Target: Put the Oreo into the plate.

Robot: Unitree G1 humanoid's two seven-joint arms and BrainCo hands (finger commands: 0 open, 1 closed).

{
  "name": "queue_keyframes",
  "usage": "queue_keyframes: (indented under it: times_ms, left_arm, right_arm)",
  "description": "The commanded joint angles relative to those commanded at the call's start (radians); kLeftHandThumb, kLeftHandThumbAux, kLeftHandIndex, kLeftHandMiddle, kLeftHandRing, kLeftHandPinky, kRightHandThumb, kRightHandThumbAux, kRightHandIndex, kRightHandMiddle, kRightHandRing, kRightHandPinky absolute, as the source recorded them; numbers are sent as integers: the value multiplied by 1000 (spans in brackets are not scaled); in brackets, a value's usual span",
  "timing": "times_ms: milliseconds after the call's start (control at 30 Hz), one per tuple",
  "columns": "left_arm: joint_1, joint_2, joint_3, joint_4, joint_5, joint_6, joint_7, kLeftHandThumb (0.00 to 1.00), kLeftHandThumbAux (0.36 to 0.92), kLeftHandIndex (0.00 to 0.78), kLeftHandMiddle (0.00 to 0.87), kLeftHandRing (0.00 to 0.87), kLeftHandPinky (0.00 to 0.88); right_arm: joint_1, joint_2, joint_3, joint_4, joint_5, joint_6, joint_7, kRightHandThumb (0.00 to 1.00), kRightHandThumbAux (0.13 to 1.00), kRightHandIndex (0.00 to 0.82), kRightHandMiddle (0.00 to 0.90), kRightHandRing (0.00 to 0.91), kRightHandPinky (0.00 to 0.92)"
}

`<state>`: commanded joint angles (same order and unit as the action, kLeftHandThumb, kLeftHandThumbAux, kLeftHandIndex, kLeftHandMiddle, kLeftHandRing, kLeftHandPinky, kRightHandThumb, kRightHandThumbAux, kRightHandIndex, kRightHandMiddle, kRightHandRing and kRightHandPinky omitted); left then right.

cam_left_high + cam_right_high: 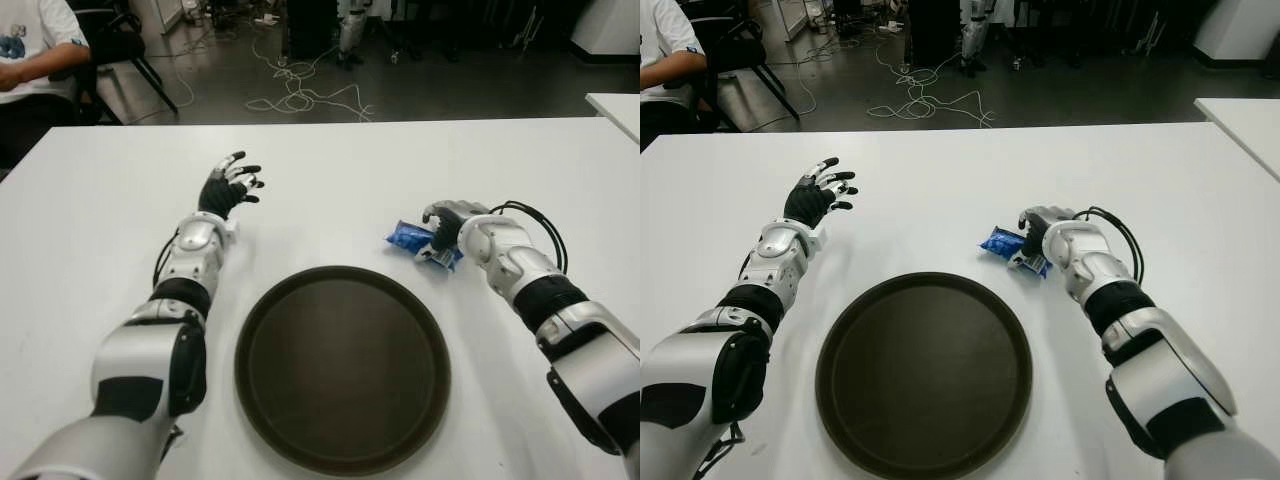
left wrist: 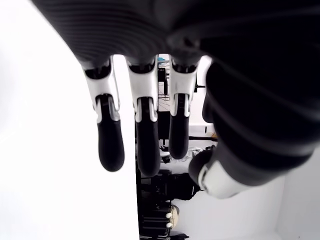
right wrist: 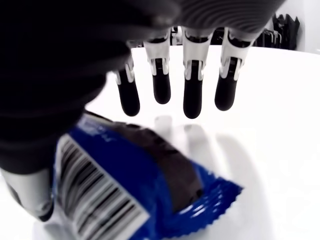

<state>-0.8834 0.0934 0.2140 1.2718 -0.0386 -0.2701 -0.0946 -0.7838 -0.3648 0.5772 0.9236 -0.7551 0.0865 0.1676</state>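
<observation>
A blue Oreo packet lies on the white table, just beyond the right rim of the round dark brown plate. My right hand is over the packet's right end. In the right wrist view the Oreo packet sits under the palm, the fingers hang straight above the table beyond it, and none are curled around it. My left hand shows to the far left of the plate, fingers spread and holding nothing. The plate holds nothing.
A seated person in a white shirt is past the table's far left corner, beside a black chair. Cables lie on the floor beyond the far edge. Another white table's corner shows at the right.
</observation>
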Motion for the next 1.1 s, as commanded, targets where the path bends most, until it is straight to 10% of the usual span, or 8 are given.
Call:
queue_keyframes:
  times_ms: [1100]
  left_arm:
    - [7, -6, 3, -4, -14, -21, 3, 208, 828, 156, 298, 366, 456]
  right_arm:
    - [0, -15, 19, 64, 10, -99, -6, 1, 530, 160, 208, 242, 283]
